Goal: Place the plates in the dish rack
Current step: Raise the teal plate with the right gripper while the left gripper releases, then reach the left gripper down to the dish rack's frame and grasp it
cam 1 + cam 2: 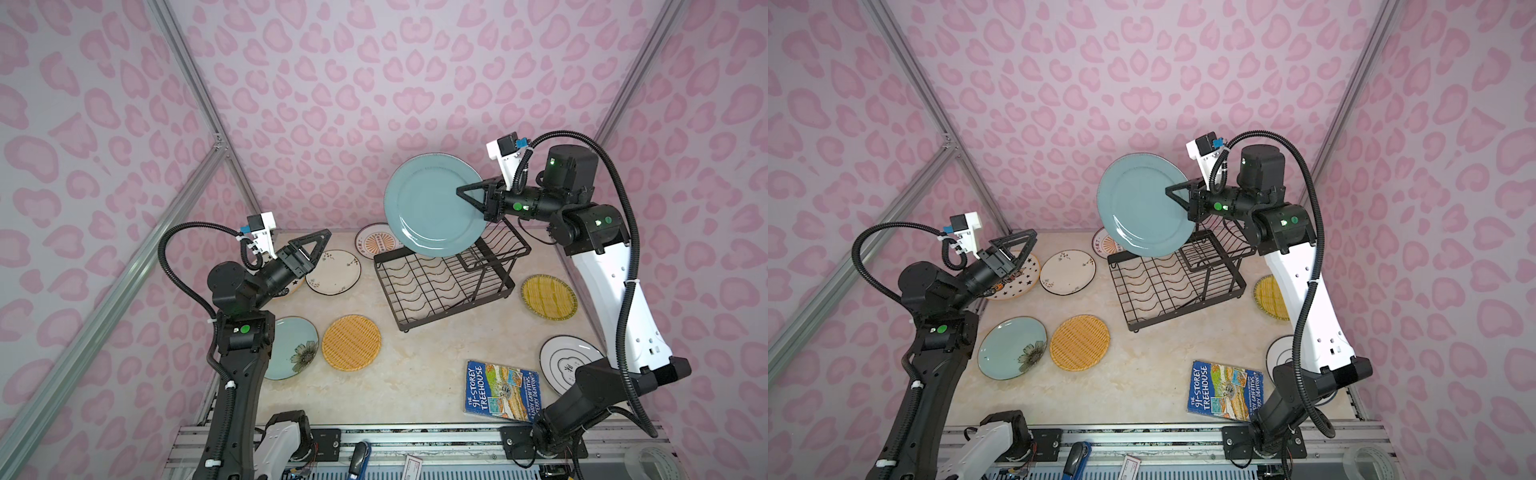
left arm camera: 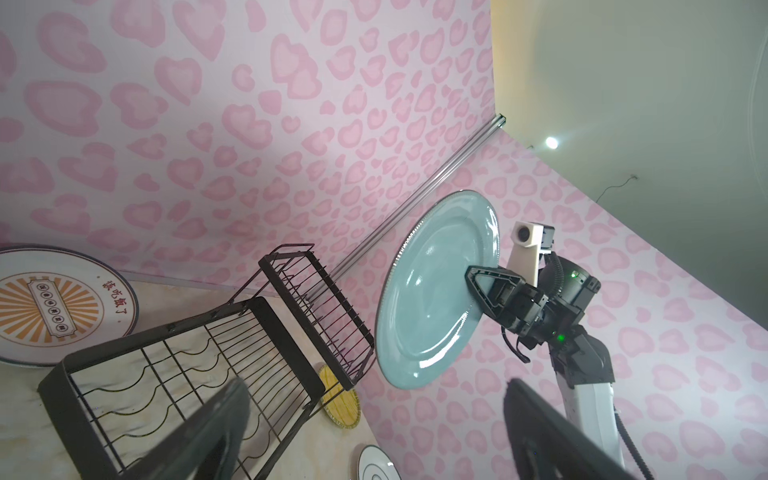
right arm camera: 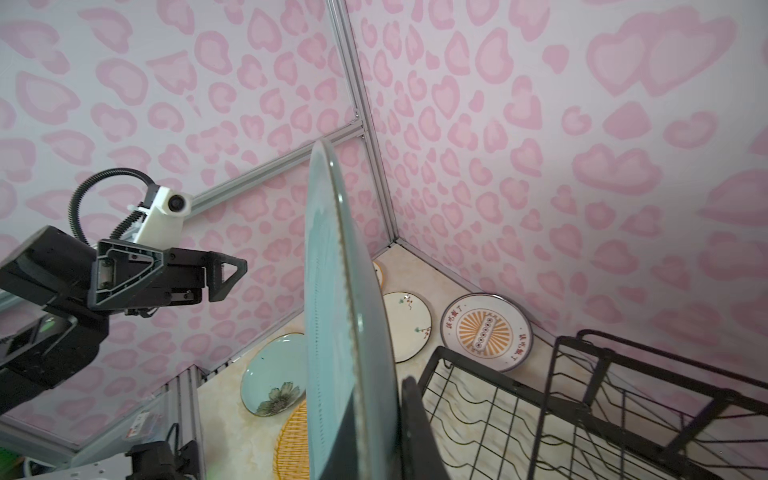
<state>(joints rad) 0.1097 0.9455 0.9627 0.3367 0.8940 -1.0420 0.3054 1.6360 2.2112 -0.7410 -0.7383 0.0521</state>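
My right fingers are pinched on the rim of the teal-grey plate. They hold it in the air, steeply tilted, over the back of the dish rack and just beside its raised basket. I can't tell if the plate's lower edge touches the wires. My left fingers are spread wide with nothing in them, raised above the star plate at the back left of the table. The sprig plate is just beside the star plate. The sunburst plate is behind the rack by the wall, partly hidden by the held plate. The pale green floral plate and orange woven plate lie side by side at front left. The yellow woven plate is right of the rack. The ring plate is partly under my right arm, near the blue book.
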